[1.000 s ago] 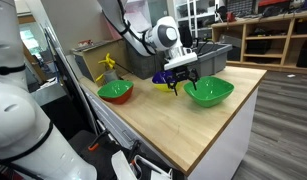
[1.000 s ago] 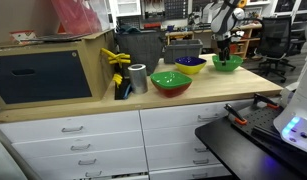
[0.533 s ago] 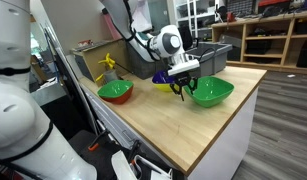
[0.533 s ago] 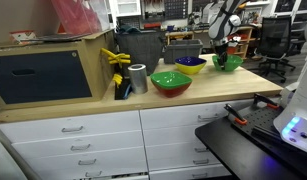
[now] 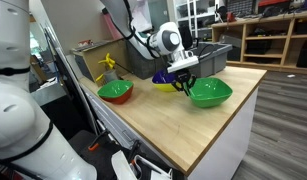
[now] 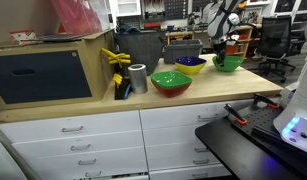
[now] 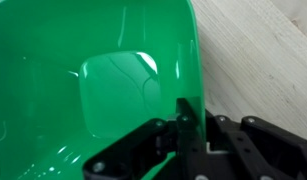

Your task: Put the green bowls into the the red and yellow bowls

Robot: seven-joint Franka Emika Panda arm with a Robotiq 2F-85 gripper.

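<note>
Snapped the gripper (image 7: 183, 112) shut on the rim of the green bowl (image 7: 83, 70), wide open just before. Sat on the tabletop (image 5: 183, 130), just beside the yellow bowl (image 5: 163, 80). Looked ready for lifting in.

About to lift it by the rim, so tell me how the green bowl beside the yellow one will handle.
The green bowl looks like thin glossy plastic, so probably light and fairly stiff. The gripper pinches only one rim edge, so it will likely hang tilted. The shiny surface may slip in that pinch.
</note>
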